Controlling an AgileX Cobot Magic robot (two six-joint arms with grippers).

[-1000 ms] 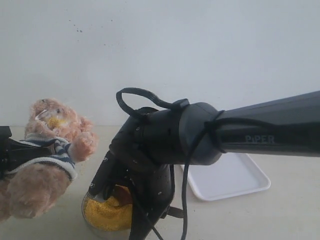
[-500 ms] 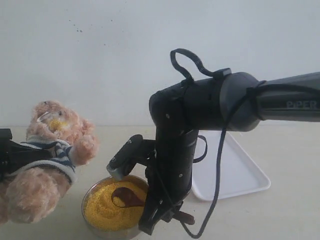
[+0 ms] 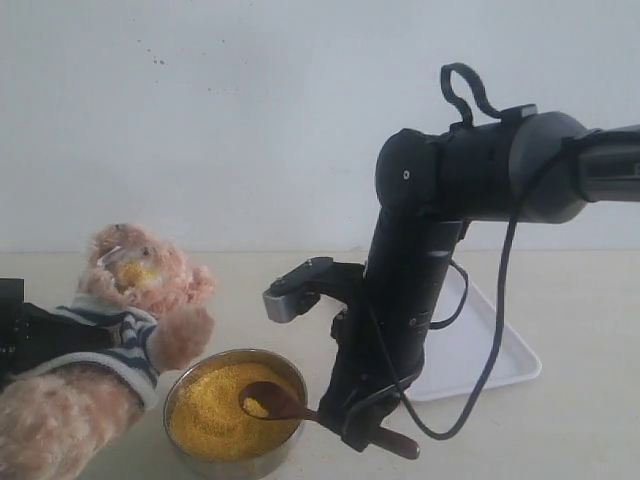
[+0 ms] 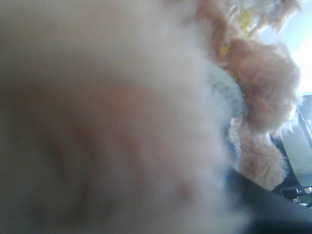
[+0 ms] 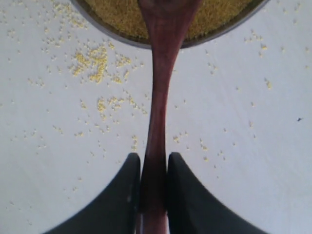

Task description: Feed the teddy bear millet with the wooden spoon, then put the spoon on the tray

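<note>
The teddy bear leans at the left with yellow grains on its muzzle. My left gripper clasps its striped middle. In the left wrist view blurred fur hides the jaws. The round metal bowl of millet stands just right of the bear. My right gripper is shut on the handle of the wooden spoon, whose round end holds a few grains above the millet. The right wrist view shows both fingers of the right gripper pressed on the spoon. The white tray lies behind the right arm.
Loose millet grains are scattered on the pale tabletop in front of the bowl's rim. A black cable loops off the right arm over the tray. A plain white wall stands behind.
The right arm has swung up and to the right, uncovering the bowl, with the spoon kept over the millet. The bear has shifted right and lower, nearer the bowl.
</note>
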